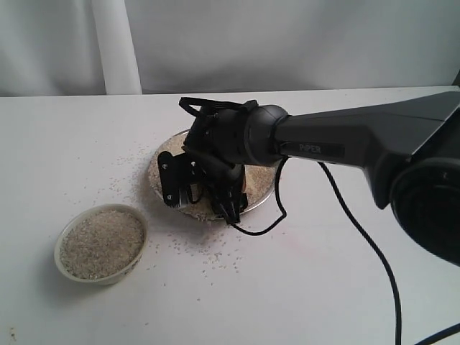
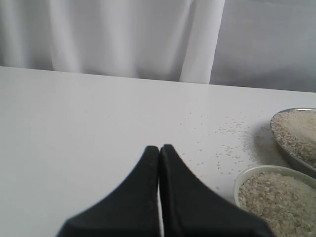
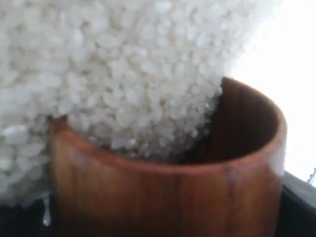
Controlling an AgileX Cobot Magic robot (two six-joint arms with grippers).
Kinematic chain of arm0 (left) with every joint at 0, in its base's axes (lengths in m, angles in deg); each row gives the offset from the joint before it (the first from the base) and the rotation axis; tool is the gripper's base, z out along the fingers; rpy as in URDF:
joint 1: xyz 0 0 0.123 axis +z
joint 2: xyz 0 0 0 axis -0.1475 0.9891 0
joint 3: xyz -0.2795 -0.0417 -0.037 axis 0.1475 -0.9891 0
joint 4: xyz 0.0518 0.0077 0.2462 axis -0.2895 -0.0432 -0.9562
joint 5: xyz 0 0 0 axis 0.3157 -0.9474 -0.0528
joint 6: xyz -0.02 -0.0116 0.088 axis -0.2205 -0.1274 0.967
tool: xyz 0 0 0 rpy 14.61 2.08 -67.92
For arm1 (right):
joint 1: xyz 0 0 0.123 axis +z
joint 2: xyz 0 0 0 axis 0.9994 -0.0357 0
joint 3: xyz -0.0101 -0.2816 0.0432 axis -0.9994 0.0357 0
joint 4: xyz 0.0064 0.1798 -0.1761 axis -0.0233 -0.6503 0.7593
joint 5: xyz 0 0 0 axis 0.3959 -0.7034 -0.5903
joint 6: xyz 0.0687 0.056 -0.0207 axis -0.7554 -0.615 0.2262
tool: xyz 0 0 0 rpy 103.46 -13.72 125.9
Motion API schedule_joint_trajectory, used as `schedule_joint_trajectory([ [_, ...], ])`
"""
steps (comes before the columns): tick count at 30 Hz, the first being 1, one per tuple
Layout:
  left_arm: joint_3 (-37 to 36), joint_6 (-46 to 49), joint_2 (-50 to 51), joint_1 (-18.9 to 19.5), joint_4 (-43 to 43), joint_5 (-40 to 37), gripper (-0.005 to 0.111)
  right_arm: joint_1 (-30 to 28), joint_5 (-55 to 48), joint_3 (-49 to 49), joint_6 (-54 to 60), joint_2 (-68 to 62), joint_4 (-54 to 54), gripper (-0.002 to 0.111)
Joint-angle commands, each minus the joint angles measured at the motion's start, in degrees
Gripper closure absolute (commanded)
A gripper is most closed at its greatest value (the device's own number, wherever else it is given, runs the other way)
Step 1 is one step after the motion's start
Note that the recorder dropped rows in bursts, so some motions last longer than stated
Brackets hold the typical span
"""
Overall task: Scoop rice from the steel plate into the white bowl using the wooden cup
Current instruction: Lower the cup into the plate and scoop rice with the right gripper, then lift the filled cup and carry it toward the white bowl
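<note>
Close against the right wrist camera sits the cup (image 3: 168, 192), tipped over with its mouth pushed into a heap of rice (image 3: 113, 74). Grains spill over its lip, while part of the dark inside shows bare.

From the outside camera the cup itself is hidden behind the right hand (image 1: 201, 200), which reaches down into the plate (image 1: 264, 188) at the middle of the desk (image 1: 302, 287). Judging by how the cup fills the wrist view, with dark finger edges at its sides, that hand is pinching it around the outer wall.

Smooth, stiff wood like this is likely light but may slip, so a firm hold on the wall below the rim seems best. Rice is loose and will pour out if the cup tilts.

Near and to the left stands the bowl (image 1: 108, 279), filled with rice almost to its rim. Stray grains (image 1: 215, 259) dot the desk between bowl and plate.

Over bare desk left of the bowl, the left hand (image 2: 159, 146) has its fingers pressed together, holding nothing.
</note>
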Motion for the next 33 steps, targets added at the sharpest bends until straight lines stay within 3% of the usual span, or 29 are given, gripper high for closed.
schedule_joint_trajectory([
  [1, -0.11, -0.23, 0.01, -0.27, 0.28, 0.38, 0.107, -2.32, 2.15, 0.01, -4.45, -0.41, -5.75, 0.108],
  [16, -0.11, -0.22, 0.01, -0.27, 0.28, 0.38, 0.107, -7.2, 15.15, 0.01, -4.36, -0.22, -24.28, 0.108],
  [22, -0.11, -0.22, 0.01, -0.27, 0.28, 0.38, 0.107, -7.46, 17.65, 0.01, -4.76, 0.28, -25.92, 0.108],
  [33, -0.11, -0.22, 0.01, -0.27, 0.28, 0.38, 0.107, -7.46, 35.38, 8.66, -4.76, 9.23, -33.36, 0.108],
])
